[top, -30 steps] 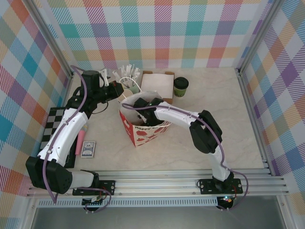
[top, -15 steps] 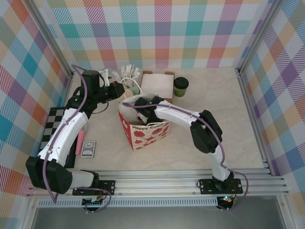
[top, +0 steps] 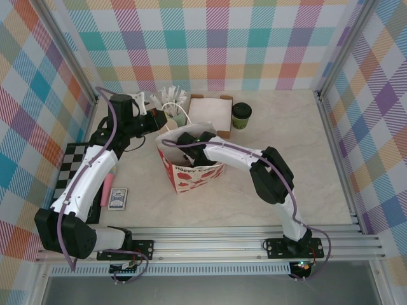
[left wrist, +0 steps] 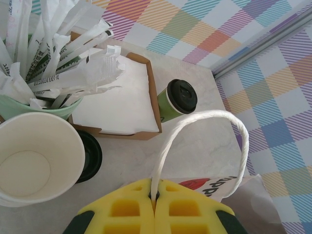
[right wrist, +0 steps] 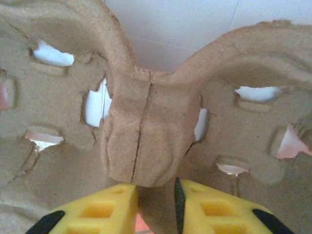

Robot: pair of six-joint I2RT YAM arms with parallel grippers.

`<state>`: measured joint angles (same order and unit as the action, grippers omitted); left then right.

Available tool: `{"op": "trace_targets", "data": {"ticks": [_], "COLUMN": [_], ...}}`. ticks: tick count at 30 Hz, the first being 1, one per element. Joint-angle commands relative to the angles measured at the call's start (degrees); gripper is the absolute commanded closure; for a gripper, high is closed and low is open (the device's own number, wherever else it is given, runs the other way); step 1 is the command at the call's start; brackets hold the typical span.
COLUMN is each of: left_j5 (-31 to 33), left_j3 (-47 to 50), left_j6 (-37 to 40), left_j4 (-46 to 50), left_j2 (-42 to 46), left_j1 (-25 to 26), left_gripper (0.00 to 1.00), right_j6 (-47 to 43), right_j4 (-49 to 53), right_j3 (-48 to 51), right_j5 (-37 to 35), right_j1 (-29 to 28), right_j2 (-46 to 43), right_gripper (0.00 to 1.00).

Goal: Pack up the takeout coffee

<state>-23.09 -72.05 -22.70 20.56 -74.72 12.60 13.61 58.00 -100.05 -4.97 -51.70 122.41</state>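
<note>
The takeout coffee (top: 241, 115), a dark-green cup with a black lid (left wrist: 178, 100), stands on the table right of a brown box, apart from both grippers. A white paper bag with red hearts (top: 191, 168) stands open at the centre. My left gripper (top: 159, 121) is shut on the bag's white rope handle (left wrist: 195, 122), which is pinched between the yellow fingertips (left wrist: 155, 197). My right gripper (right wrist: 156, 195) reaches down inside the bag. Its fingers stand slightly apart on either side of the middle ridge of a brown pulp cup carrier (right wrist: 146, 136).
A brown box of white napkins (top: 210, 111) sits behind the bag. Left of it are a pale-green cup of white packets (left wrist: 29, 105), a cream paper cup (left wrist: 34, 161) and a black lid (left wrist: 90, 156). A checkered mat (top: 70, 168) and a card deck (top: 117, 199) lie at the left.
The bag has shifted slightly left and stands straighter. My right gripper's fingers have spread a little around the carrier's ridge. The left gripper keeps hold of the handle.
</note>
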Motion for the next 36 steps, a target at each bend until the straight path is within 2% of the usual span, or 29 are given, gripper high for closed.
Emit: {"op": "trace_targets", "data": {"ticks": [1, 7, 16, 21, 22, 24, 25, 26, 27, 29, 36], "left_j5": [-0.66, -0.46, -1.03, -0.87, -0.66, -0.39, -0.29, -0.2, -0.2, -0.33, -1.82], "left_j3": [0.88, 0.8, 1.36, 2.44, 2.54, 2.55, 2.44, 2.36, 2.36, 2.31, 2.27], "left_j6": [1.04, 1.9, 3.02, 3.66, 3.72, 3.94, 4.05, 4.2, 4.23, 4.31, 3.5], "left_j4": [-0.92, -1.09, -2.05, -3.72, -3.77, -3.77, -3.69, -3.59, -3.59, -3.59, -4.12], "left_j2": [1.36, 1.41, 2.02, 2.86, 2.87, 2.91, 2.9, 2.9, 2.84, 2.76, 1.69], "left_j1": [-0.56, -0.56, -0.56, -0.56, -0.56, -0.56, -0.56, -0.56, -0.56, -0.55, -0.47], "left_gripper": [1.0, 1.0, 1.0, 1.0, 1.0, 1.0, 1.0, 1.0, 1.0, 1.0, 1.0], "right_j6": [-2.24, -0.51, 2.21, 3.3, 3.31, 2.93, 2.64, 2.24, 1.91, 1.52, -0.13], "right_j4": [-1.56, 1.21, 8.43, 7.8, 7.62, 7.46, 7.75, 8.01, 8.32, 8.15, 2.81], "right_j3": [0.16, 0.44, -10.42, -10.44, -10.03, -8.54, -7.82, -6.81, -5.52, -2.8, 3.43], "right_j5": [3.87, 10.47, 8.52, 8.23, 8.11, 7.39, 6.96, 6.62, 6.32, 5.99, 5.81], "right_j1": [0.01, 0.02, 0.02, 0.02, 0.01, 0.02, 0.02, 0.02, 0.02, 0.02, 0.01], "right_j2": [-3.47, -2.79, -2.8, -4.85, -5.21, -5.98, -6.12, -6.35, -6.46, -6.33, -4.3], "right_gripper": [0.68, 0.6, 0.45, 0.43, 0.45, 0.54, 0.62, 0.76, 0.84, 0.94, 0.99]}}
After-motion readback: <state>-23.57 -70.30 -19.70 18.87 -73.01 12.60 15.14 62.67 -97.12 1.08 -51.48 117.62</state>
